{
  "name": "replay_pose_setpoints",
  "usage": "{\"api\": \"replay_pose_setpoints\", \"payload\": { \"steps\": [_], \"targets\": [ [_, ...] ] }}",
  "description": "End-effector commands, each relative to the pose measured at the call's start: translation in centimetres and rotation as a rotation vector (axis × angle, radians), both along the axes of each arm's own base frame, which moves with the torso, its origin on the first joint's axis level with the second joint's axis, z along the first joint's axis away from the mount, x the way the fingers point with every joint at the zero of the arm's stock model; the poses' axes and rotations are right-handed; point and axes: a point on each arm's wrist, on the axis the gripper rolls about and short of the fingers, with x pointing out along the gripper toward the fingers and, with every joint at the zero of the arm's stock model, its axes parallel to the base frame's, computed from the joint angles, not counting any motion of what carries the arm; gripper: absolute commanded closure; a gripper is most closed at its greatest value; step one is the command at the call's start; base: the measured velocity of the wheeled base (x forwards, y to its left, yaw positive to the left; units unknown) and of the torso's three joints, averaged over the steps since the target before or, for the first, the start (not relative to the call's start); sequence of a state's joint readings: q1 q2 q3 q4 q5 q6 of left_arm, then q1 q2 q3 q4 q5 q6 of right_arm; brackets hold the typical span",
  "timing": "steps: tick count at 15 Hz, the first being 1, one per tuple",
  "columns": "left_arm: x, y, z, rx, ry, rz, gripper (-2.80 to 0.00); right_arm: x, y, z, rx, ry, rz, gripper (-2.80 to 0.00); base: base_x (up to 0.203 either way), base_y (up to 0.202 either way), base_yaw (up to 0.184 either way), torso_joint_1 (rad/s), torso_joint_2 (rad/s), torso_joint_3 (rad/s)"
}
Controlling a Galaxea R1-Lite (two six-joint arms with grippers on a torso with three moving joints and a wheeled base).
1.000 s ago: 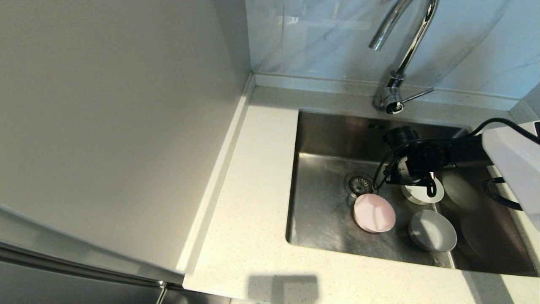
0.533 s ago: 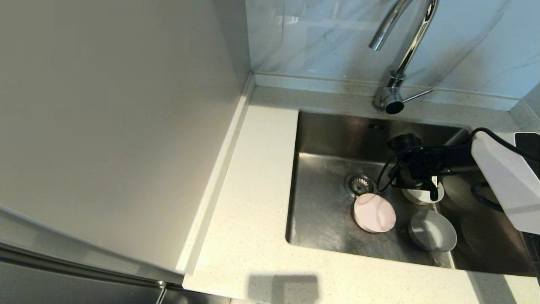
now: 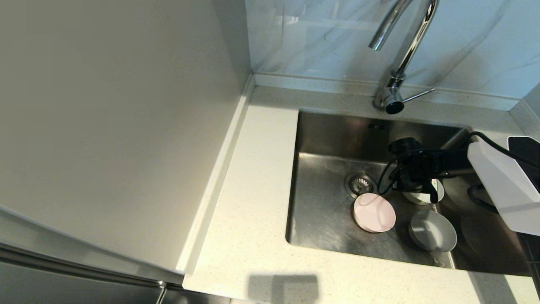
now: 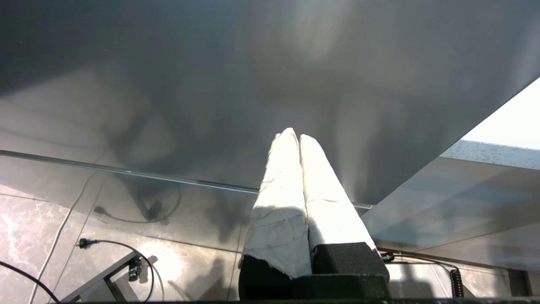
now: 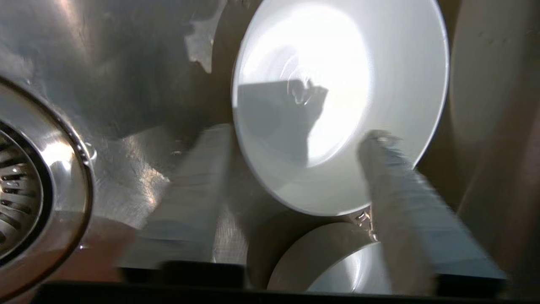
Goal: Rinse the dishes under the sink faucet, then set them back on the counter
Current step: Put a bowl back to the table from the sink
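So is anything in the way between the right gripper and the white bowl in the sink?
Nothing visible. The right gripper is already down at the white bowl, one finger outside its rim and the other over its inside. The pink bowl and grey bowl sit clear of it.

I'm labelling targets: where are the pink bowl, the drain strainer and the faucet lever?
pink bowl [image 3: 374, 212], head view, middle of its surface.
drain strainer [image 3: 359, 184], head view, centre of the grate.
faucet lever [image 3: 418, 94], head view, midway along the thin rod.

Glossy marble-look wall tile [image 3: 320, 38] behind; plain grey panel [image 3: 114, 118] at left.
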State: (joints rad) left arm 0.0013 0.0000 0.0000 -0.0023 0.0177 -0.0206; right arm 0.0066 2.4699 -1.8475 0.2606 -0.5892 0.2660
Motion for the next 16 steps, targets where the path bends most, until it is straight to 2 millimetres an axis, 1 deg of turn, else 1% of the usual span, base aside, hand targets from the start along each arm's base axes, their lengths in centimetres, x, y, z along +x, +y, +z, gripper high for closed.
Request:
{"api": "replay_pose_setpoints", "payload": {
  "steps": [1, 4, 8, 10, 12, 15, 16],
  "targets": [
    [0.0, 0.0, 0.0, 0.001, -0.004, 0.0, 0.0, -0.1, 0.1, -0.2, 0.006, 0.01, 0.008, 0.0, 0.0, 0.0, 0.0, 0.0, 0.0, 0.0],
    [0.0, 0.0, 0.0, 0.001, -0.004, 0.001, 0.0, -0.4, 0.0, -0.5, 0.015, 0.027, 0.013, 0.0, 0.0, 0.0, 0.0, 0.0, 0.0, 0.0],
    [0.0, 0.0, 0.0, -0.001, -0.004, 0.001, 0.0, -1.0, 0.0, 0.0, 0.019, 0.027, 0.008, 0.0, 0.0, 0.0, 0.0, 0.0, 0.0, 0.0],
    [0.0, 0.0, 0.0, -0.001, -0.004, 0.001, 0.0, -1.2, 0.2, 1.1, 0.018, 0.006, 0.01, 0.0, 0.0, 0.0, 0.0, 0.0, 0.0, 0.0],
    [0.0, 0.0, 0.0, -0.001, -0.004, -0.001, 0.0, -1.5, 0.7, 2.8, 0.017, -0.029, 0.023, 0.0, 0.0, 0.0, 0.0, 0.0, 0.0, 0.0],
    [0.0, 0.0, 0.0, 0.001, -0.004, 0.001, 0.0, -2.3, 2.2, 5.5, 0.017, -0.083, 0.058, 0.0, 0.0, 0.0, 0.0, 0.0, 0.0, 0.0],
    [0.0, 0.0, 0.0, 0.0, -0.004, 0.0, 0.0, -2.5, 2.7, 6.1, 0.017, -0.094, 0.068, 0.0, 0.0, 0.0, 0.0, 0.0, 0.0, 0.0]
  ]
}}
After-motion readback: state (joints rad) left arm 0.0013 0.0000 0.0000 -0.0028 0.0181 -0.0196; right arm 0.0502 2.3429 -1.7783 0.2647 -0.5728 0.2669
